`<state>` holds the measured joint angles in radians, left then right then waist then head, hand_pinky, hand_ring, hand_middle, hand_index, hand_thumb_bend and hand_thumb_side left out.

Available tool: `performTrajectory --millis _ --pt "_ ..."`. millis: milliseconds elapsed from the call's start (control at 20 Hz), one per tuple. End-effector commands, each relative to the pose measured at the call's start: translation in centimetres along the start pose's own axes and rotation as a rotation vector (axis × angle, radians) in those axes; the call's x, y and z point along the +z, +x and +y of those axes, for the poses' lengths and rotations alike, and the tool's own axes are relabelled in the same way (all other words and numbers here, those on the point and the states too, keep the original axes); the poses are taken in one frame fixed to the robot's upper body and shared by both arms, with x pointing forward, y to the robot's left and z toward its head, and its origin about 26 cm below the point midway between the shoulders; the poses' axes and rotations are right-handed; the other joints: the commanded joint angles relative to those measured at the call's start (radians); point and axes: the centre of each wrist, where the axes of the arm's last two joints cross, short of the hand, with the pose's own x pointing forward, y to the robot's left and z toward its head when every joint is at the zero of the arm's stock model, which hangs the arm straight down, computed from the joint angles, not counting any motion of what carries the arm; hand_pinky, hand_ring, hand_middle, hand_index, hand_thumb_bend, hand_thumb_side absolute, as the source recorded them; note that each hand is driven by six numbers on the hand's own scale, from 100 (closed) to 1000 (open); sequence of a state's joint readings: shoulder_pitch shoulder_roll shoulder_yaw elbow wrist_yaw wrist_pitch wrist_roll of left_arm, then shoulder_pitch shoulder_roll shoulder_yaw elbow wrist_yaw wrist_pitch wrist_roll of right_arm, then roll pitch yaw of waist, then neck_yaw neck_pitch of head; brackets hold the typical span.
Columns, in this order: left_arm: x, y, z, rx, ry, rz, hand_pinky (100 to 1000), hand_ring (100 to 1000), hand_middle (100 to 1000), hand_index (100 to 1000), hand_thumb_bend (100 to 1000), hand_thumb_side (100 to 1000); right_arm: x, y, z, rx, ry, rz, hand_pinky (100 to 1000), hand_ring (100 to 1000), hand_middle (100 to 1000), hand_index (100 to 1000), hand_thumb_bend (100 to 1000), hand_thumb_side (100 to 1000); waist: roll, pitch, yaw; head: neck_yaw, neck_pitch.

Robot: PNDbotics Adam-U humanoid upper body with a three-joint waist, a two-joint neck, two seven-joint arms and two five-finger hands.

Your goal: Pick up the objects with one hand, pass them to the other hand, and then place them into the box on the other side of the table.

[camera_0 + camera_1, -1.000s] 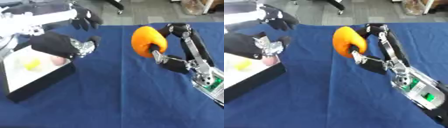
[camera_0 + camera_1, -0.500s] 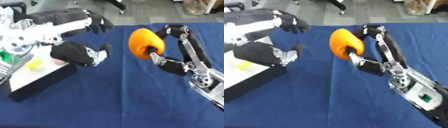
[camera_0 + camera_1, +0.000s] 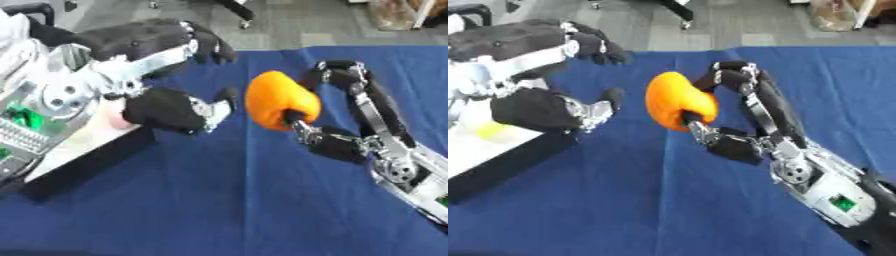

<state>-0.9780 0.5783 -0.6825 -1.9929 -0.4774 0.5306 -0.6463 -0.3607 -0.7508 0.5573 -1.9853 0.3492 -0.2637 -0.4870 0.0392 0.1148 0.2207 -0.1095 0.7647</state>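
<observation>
Since a second ago the left hand (image 3: pixel 171 107) has moved only slightly, and now hangs spread wide, thumb and fingers apart, holding nothing. Its palm faces the orange object (image 3: pixel 278 100), which the right hand (image 3: pixel 724 135) carries in the air above the blue cloth, fingers curled round its far side and underside. That orange thing lies just to the right of the left hand, near but not touching it, with its long axis roughly level and tilted a little. Judging by this, the handover is about to happen: the left hand is the nearer free one and needs only to close the small gap sideways. Something yellow (image 3: pixel 490 131) already lies in the box at the left. No writing or label can be read.
</observation>
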Motion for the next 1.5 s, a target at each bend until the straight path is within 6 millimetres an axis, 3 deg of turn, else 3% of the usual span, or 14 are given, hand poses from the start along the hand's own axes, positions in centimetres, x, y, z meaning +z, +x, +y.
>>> performTrajectory --millis 50,400,800,950,1000,1250,1500 --pt "0.16 0.43 0.65 -0.042 0.009 -0.007 864 829 798 900 197 856 -0.62 0.32 -0.39 0.010 -0.001 -0.065 638 476 428 598 100 100 0.011 -0.007 0.000 0.006 0.005" --pt "-0.03 0.77 0.53 -0.089 -0.011 -0.034 890 841 792 902 260 1000 -0.61 0.39 -0.20 0.007 0.008 -0.098 640 477 428 597 100 100 0.010 -0.004 0.001 0.012 0.005" --pt "-0.12 0.91 0.45 -0.108 -0.095 -0.069 924 862 788 905 265 1000 -0.61 0.45 -0.08 -0.008 0.031 -0.131 641 477 429 598 100 100 0.010 0.002 0.001 0.014 0.005" --pt "-0.13 0.93 0.45 -0.108 -0.121 -0.073 926 865 787 908 245 897 -0.68 0.45 -0.11 -0.014 0.032 -0.127 639 476 428 598 100 100 0.010 0.002 0.000 0.016 0.005" --pt "-0.14 0.97 0.45 -0.110 -0.126 -0.076 927 867 787 909 246 814 -0.72 0.45 -0.13 -0.015 0.030 -0.123 638 476 428 598 100 100 0.010 0.002 -0.001 0.017 0.005" --pt "-0.23 1.18 0.44 -0.141 -0.147 -0.080 929 872 792 910 300 623 -0.83 0.46 -0.13 -0.031 0.016 -0.082 630 475 427 602 100 100 0.012 0.001 0.000 0.019 0.005" --pt "-0.33 1.40 0.39 -0.192 -0.136 -0.070 931 877 798 912 365 551 -0.78 0.61 0.29 -0.091 -0.029 0.037 614 470 424 605 100 100 0.013 0.000 0.000 0.021 0.005"
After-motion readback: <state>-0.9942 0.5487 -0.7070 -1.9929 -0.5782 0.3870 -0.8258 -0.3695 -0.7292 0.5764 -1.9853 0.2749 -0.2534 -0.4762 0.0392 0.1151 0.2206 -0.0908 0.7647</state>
